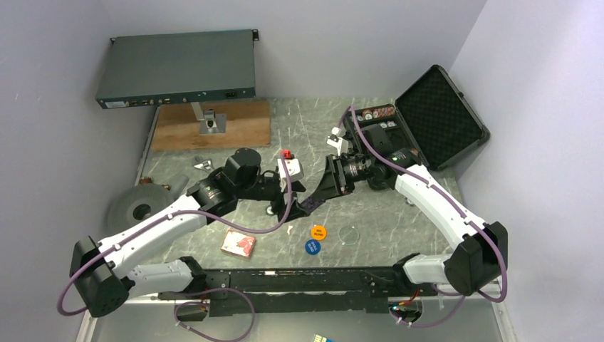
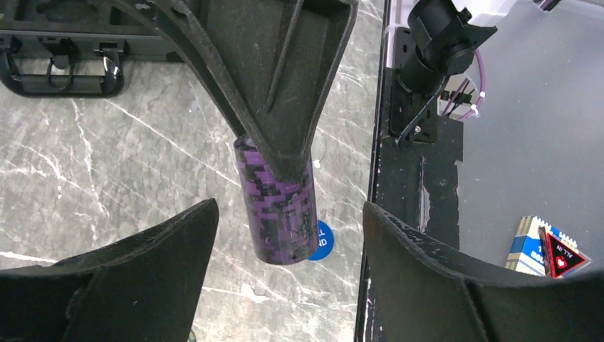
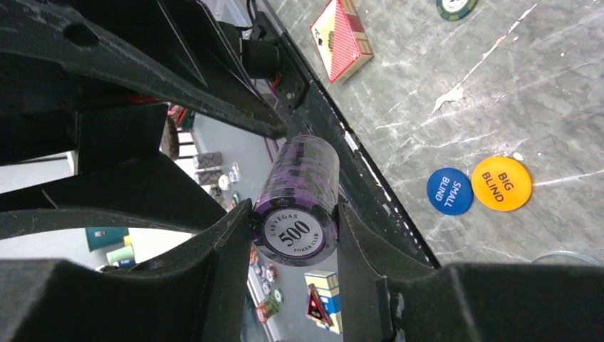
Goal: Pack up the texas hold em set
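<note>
Grey marbled tabletop: right gripper pinches purple poker-chip stack, left gripper spread beside it; blue disc, orange disc at its twelve o'clock

Grey marbled table — toward its near edge lie a red card deck, an orange disc just beside a blue disc, and a clear disc; an open black case sits back right, a wooden board back left
</note>
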